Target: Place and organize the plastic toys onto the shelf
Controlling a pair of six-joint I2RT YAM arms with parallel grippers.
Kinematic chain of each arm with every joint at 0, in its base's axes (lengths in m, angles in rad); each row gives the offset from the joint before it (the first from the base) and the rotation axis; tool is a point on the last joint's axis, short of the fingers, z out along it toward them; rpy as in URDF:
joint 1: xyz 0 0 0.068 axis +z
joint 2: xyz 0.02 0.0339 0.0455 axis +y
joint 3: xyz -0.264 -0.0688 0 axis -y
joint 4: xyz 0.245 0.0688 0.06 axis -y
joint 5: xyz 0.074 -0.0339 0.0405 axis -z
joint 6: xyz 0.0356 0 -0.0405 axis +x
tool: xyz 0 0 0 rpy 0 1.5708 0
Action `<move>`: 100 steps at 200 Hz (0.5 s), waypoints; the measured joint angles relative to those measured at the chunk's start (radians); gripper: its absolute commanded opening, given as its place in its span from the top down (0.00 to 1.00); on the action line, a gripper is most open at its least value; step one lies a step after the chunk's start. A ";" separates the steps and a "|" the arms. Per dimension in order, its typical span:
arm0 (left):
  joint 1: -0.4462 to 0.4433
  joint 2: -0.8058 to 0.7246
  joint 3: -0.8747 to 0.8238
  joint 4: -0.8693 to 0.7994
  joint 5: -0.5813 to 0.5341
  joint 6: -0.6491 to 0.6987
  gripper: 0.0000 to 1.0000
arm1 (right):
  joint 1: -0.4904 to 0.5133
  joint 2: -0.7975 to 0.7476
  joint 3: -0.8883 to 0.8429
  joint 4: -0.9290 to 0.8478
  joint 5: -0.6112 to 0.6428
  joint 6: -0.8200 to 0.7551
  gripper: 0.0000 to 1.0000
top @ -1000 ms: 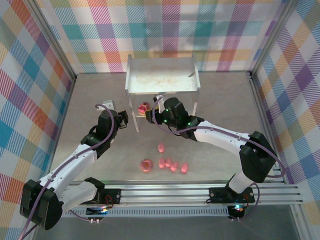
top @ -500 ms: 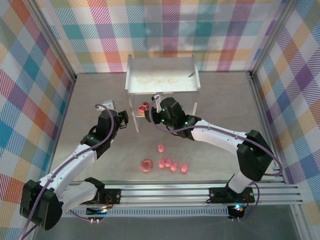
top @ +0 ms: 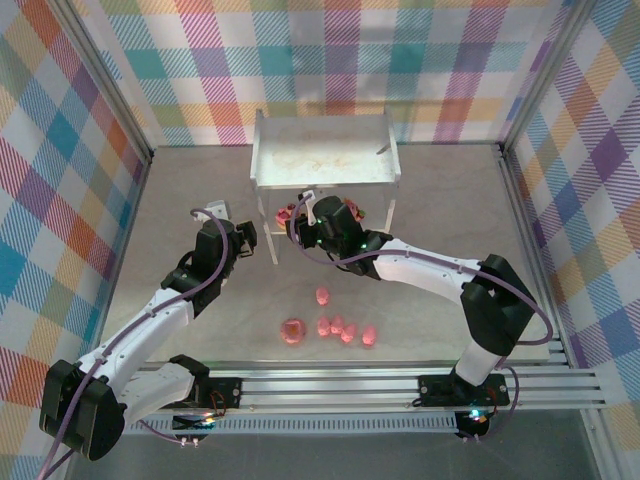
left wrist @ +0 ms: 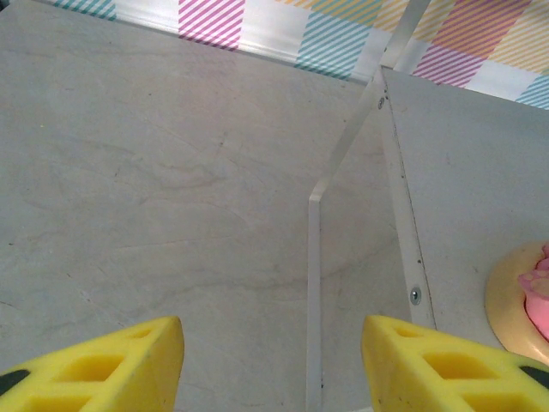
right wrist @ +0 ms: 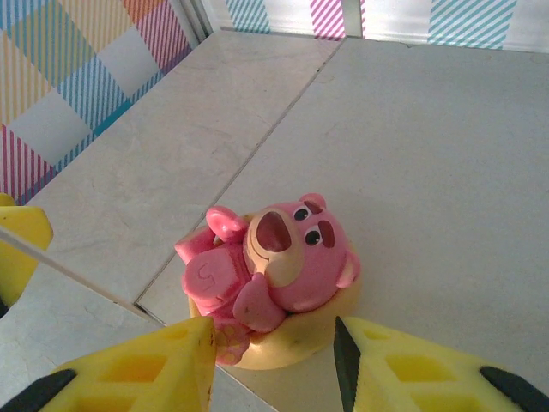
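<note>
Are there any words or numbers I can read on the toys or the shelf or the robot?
No words, numbers or brand names can be read in these pictures.
pink bear toy: a tiny curly mark on its belly, too small to tell if it is a letter.
shelf: pale scuff marks on the top, no writing.

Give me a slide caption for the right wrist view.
Right hand straddling a pink bear figure on the lower board of the shelf.
</note>
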 measured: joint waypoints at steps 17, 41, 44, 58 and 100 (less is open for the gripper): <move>0.000 0.000 0.000 0.000 0.000 0.000 0.43 | 0.000 0.000 0.000 0.000 0.000 0.000 0.58; 0.000 0.001 0.000 0.000 0.000 0.000 0.43 | 0.000 0.000 0.000 0.000 0.003 0.000 0.55; 0.000 0.001 0.000 0.001 0.000 0.000 0.43 | 0.000 0.000 0.000 0.000 0.003 0.000 0.54; 0.000 0.001 0.000 0.003 0.000 0.000 0.43 | 0.000 0.000 0.000 0.000 0.003 0.000 0.53; 0.000 0.005 0.000 0.019 0.000 0.000 0.43 | 0.000 0.000 0.000 0.004 -0.001 0.000 0.51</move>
